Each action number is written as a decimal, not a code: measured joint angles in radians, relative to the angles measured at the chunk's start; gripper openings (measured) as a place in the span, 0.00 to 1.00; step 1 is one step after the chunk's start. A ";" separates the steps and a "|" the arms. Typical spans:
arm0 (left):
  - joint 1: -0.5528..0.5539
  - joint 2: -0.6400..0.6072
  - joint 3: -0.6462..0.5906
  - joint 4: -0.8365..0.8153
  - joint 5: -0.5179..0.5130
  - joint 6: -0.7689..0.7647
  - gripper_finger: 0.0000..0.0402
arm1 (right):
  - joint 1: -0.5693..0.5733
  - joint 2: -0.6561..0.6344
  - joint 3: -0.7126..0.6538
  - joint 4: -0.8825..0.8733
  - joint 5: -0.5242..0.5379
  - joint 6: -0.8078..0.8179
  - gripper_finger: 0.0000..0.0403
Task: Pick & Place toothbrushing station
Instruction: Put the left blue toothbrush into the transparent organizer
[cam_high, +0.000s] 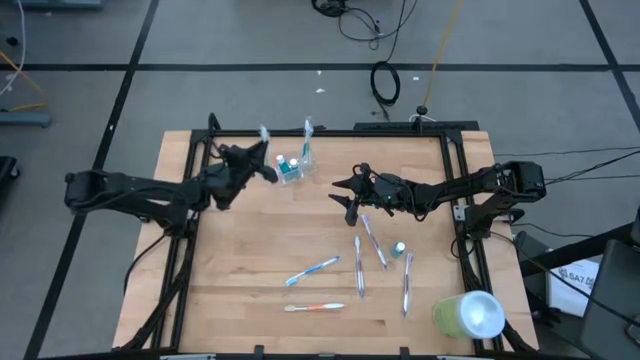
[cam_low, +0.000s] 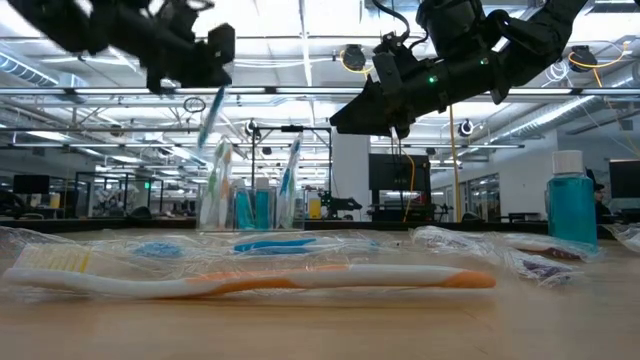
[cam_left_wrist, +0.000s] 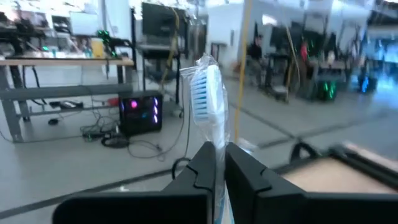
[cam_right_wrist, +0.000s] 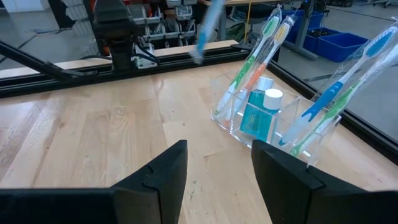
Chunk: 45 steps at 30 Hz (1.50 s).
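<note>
Toothbrush (cam_left_wrist: 207, 93) clamped upright in left gripper (cam_high: 262, 163), bristles up; clear cup (cam_high: 295, 167) just beside, toward right arm. Right gripper (cam_right_wrist: 214, 163) spread, nothing held, farther off.

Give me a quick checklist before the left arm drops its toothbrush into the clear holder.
1. Grip: left gripper is shut on a wrapped toothbrush, bristle end showing past the fingers. Ok.
2. Position: in the high view the left gripper sits beside the clear holder, not over it. Not ok.
3. Free slot in the holder: brushes and blue bottles already inside; open room cannot tell.
4. Right gripper is open, empty, and apart from the holder. Ok.
5. Loose toothbrushes remain on the table, away from the holder. Ok.
</note>
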 joint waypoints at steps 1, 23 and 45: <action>0.027 0.014 -0.031 0.065 0.019 0.004 0.05 | 0.000 0.000 0.000 0.000 0.000 0.000 0.42; 0.198 0.369 -0.127 0.415 0.162 -0.039 0.02 | -0.008 0.000 0.000 0.000 0.001 -0.008 0.42; 0.129 0.523 -0.125 0.406 0.075 -0.151 0.18 | -0.009 0.000 0.000 0.000 0.001 -0.008 0.42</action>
